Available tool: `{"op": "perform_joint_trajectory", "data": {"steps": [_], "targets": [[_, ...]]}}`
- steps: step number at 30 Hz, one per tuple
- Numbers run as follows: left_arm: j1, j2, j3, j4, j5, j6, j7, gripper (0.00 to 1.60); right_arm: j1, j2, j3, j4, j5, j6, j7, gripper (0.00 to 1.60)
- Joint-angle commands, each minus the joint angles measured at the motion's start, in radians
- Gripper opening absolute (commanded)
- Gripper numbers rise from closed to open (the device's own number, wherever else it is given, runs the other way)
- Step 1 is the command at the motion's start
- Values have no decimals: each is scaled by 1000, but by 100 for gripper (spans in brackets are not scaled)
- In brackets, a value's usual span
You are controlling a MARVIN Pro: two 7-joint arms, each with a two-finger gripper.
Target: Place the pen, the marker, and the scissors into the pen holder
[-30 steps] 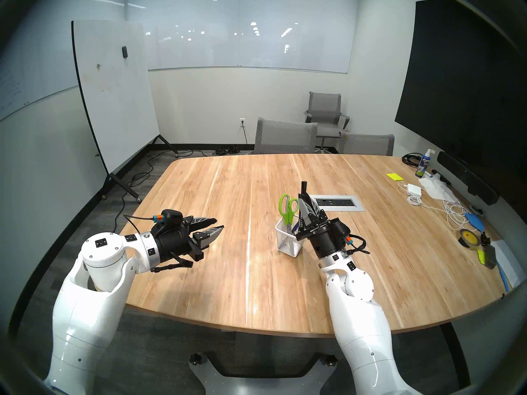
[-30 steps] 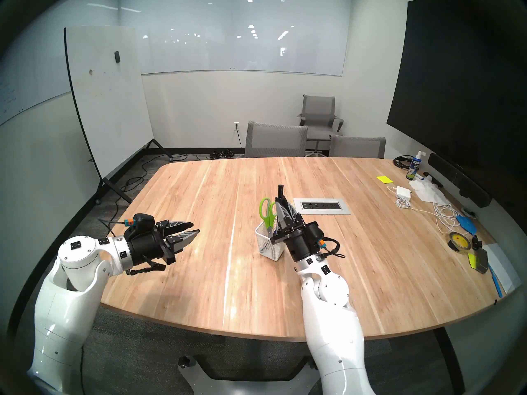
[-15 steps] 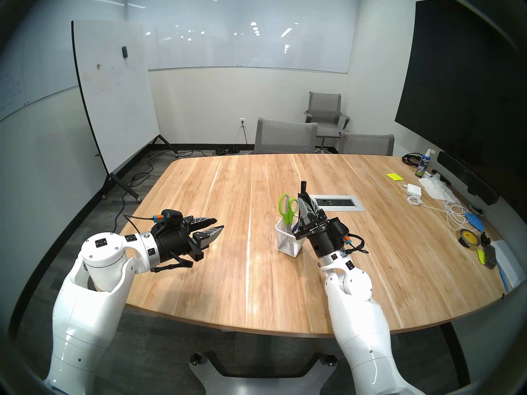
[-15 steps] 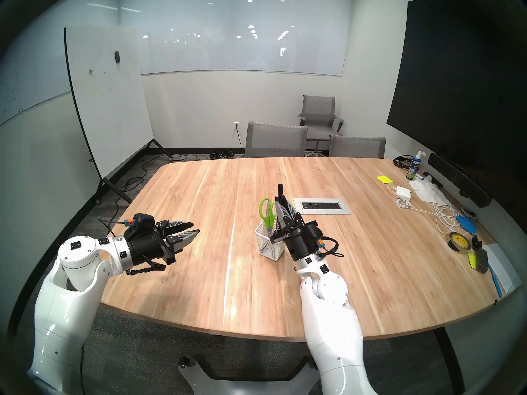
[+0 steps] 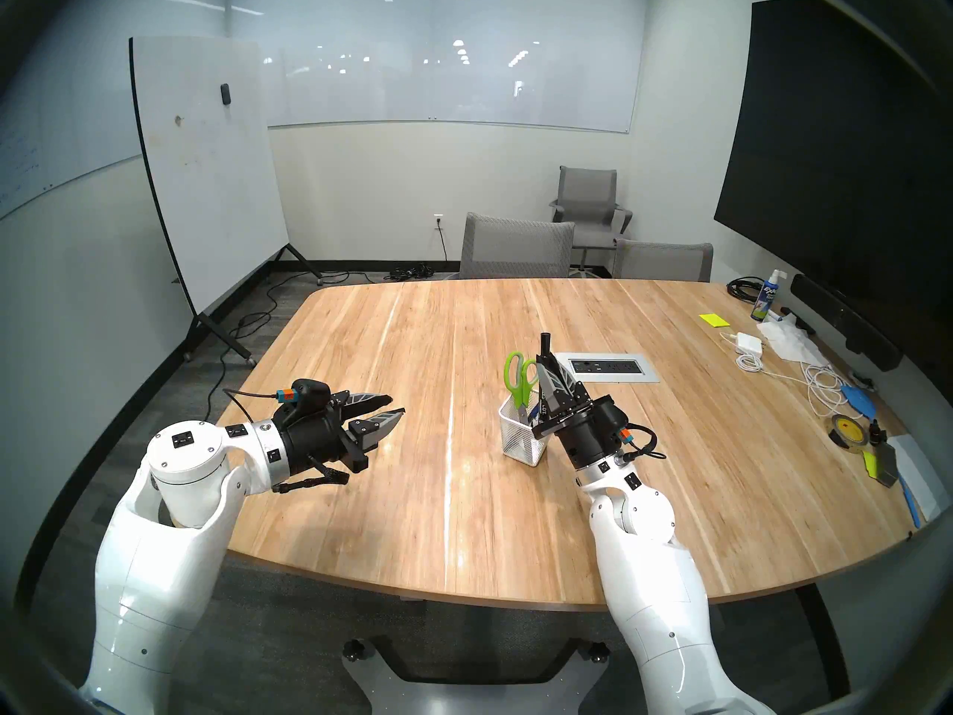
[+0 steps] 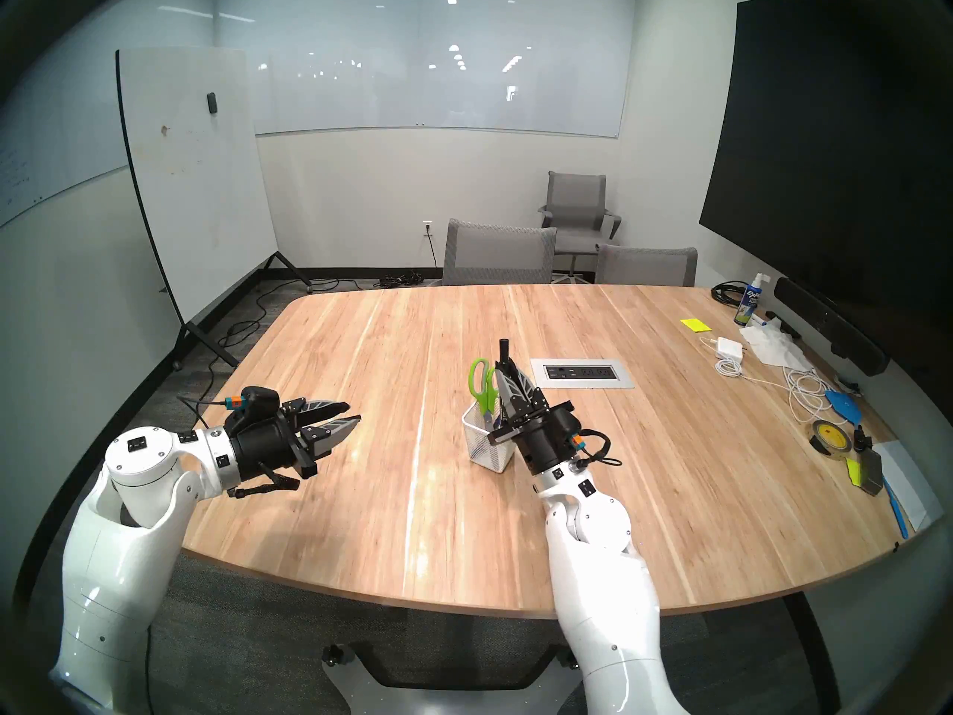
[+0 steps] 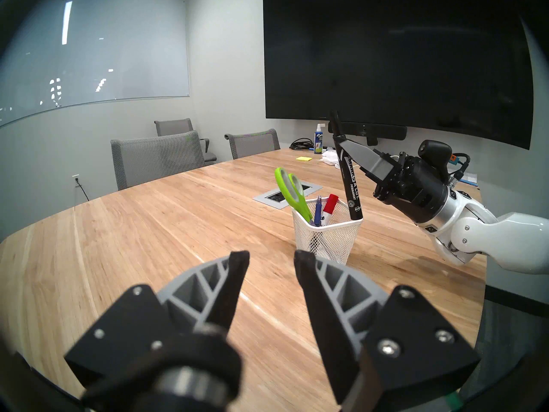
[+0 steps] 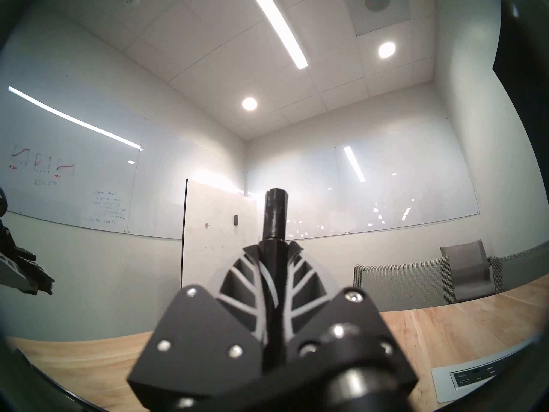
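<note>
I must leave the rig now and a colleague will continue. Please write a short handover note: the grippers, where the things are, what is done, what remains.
Left gripper: open, empty, above the table, away from the pen holder.
Right gripper: shut on the black marker, held nearly upright, its lower end at the holder's rim.
Done: scissors, blades down, pen and red-capped marker stand in the holder.
Left: lower the black marker fully inside, open the right gripper, withdraw.
</note>
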Motion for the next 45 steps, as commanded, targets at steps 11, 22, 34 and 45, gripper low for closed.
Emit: {"op": "perform_joint_trajectory", "data": {"steps": [11,22,34,45], "targets": [[-3,2,-3,-18,0,-1,-1,93,3,10,-1,-11,-14,0,4,0],[-3,2,-3,-18,0,-1,-1,93,-24,33,-4,-47,-55,36,9,0],[-3,2,-3,-18,0,-1,-1,93,-41,65,-1,-70,-133,88,3,0],[-3,2,-3,-18,0,-1,-2,93,-55,61,10,-113,-175,119,-31,160]]}}
